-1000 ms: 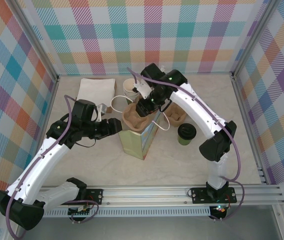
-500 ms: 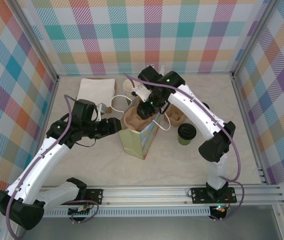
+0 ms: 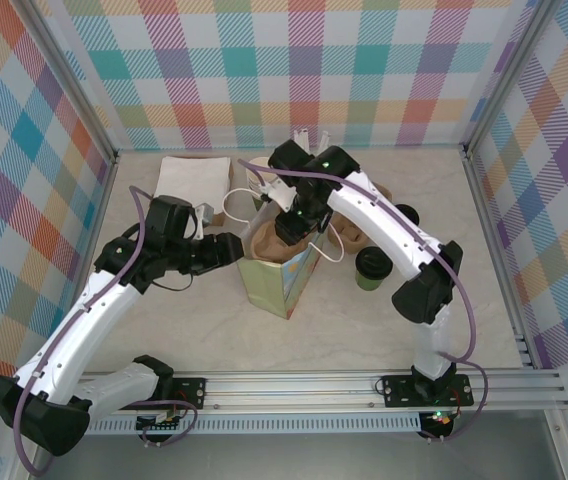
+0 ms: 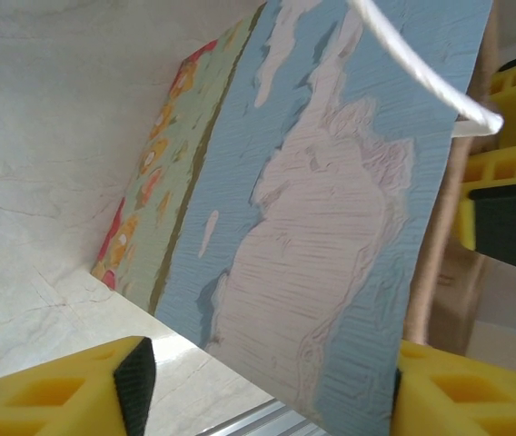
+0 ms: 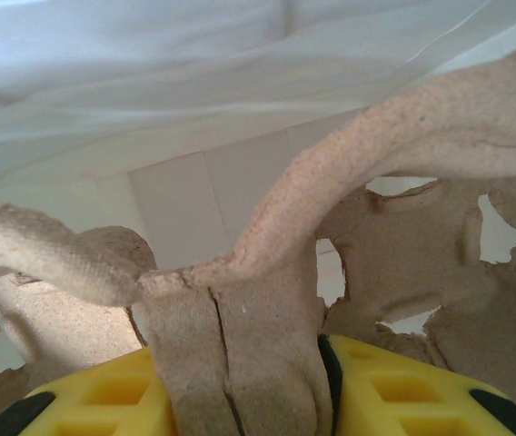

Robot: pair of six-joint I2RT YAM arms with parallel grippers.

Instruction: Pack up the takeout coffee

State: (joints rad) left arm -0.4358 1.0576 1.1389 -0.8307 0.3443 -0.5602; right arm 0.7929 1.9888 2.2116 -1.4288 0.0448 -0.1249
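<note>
Lowering the carrier [image 5: 267,227], pinched at its ridge by the right gripper [image 5: 240,391], calls for a level, centred descent into the bag [image 3: 282,285], which the left gripper [image 4: 267,377] straddles with jaws spread, while the coffee [image 3: 373,266] stands toward the right edge of the worktop [image 3: 164,330].

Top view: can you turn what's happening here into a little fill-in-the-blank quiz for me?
1. The takeout coffee has a lid coloured ____.
2. In the top view it stands to the ____ of the paper bag.
3. The right tool, shut on the pulp carrier, has fingers coloured ____.
Missing words: black; right; yellow.
</note>
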